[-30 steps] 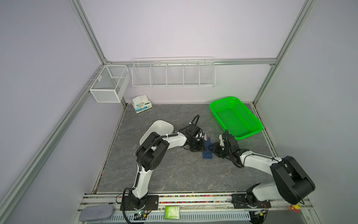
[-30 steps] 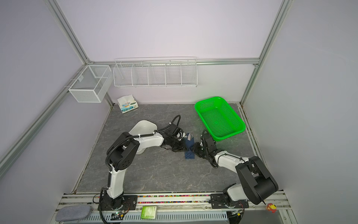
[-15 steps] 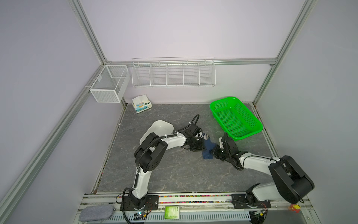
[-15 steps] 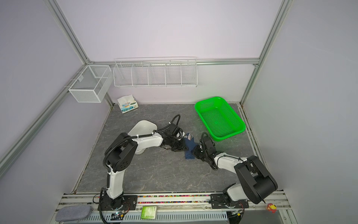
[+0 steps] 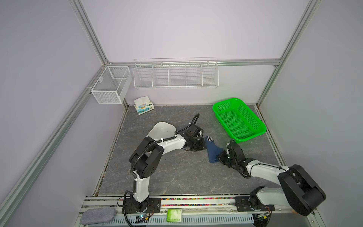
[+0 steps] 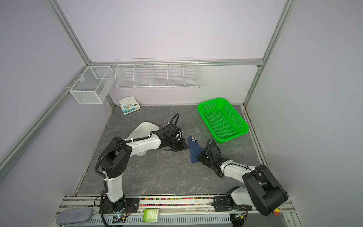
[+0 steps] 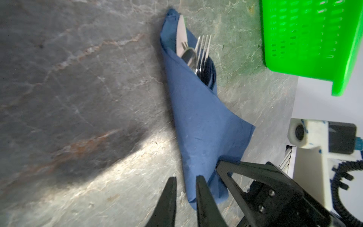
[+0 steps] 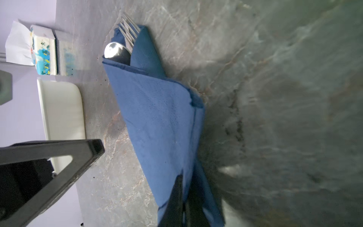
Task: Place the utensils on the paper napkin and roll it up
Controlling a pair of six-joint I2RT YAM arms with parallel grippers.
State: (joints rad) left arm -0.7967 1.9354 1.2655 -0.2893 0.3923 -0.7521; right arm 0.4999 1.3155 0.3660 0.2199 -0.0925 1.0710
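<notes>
Both top views: grey marbled table (image 5: 176, 176), lilac walls (image 5: 176, 29) | left hand (image 7: 186, 177) narrowly parted | right hand (image 8: 183, 188) pinching paper napkin (image 8: 161, 118)

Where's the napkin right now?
In both top views the napkin lies right of centre, wrapped around the utensils, between the left hand and right hand, near the green basket.

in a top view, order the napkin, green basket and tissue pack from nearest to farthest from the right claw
1. napkin: mid-table, pinched in the right claw.
2. green basket: behind the claw, at the back right.
3. tissue pack: back left corner, across the table.
</notes>
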